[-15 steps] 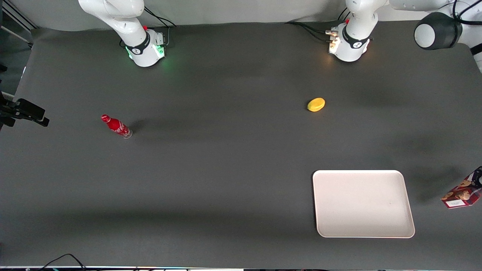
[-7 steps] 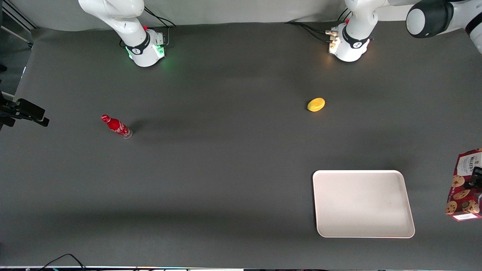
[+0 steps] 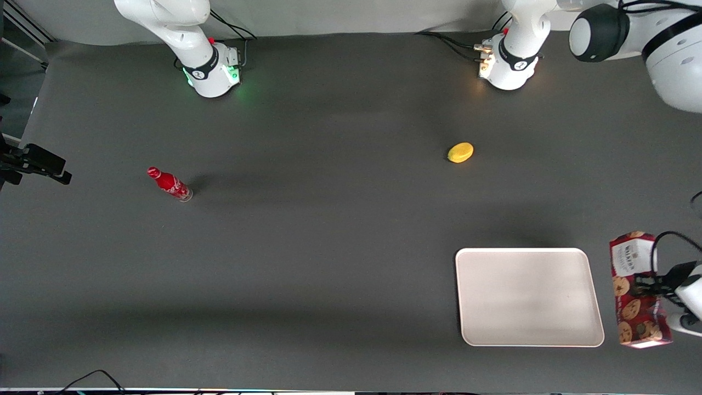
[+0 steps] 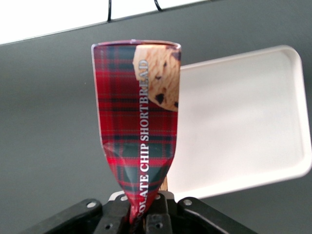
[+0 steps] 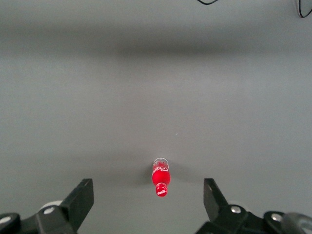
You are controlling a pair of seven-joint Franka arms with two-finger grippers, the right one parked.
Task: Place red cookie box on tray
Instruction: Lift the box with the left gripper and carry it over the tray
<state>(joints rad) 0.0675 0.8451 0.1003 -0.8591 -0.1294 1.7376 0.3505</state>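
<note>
The red cookie box [image 3: 636,291], a long tartan carton printed with cookies, hangs in the air beside the tray [image 3: 527,297], toward the working arm's end of the table. My gripper [image 3: 652,284] is shut on the box's middle, squeezing its side in. In the left wrist view the red cookie box [image 4: 139,131] stretches away from my gripper [image 4: 144,214], its pinched middle between the fingers. The off-white tray [image 4: 243,122] lies on the table beneath and beside it, with nothing on it.
A yellow lemon-shaped object [image 3: 460,152] lies on the dark table farther from the front camera than the tray. A small red soda bottle [image 3: 169,184] stands toward the parked arm's end. The table edge runs close to the box.
My gripper has carried the box in from the table's end toward the tray, turning it lengthwise. More of the arm has come into the front view.
</note>
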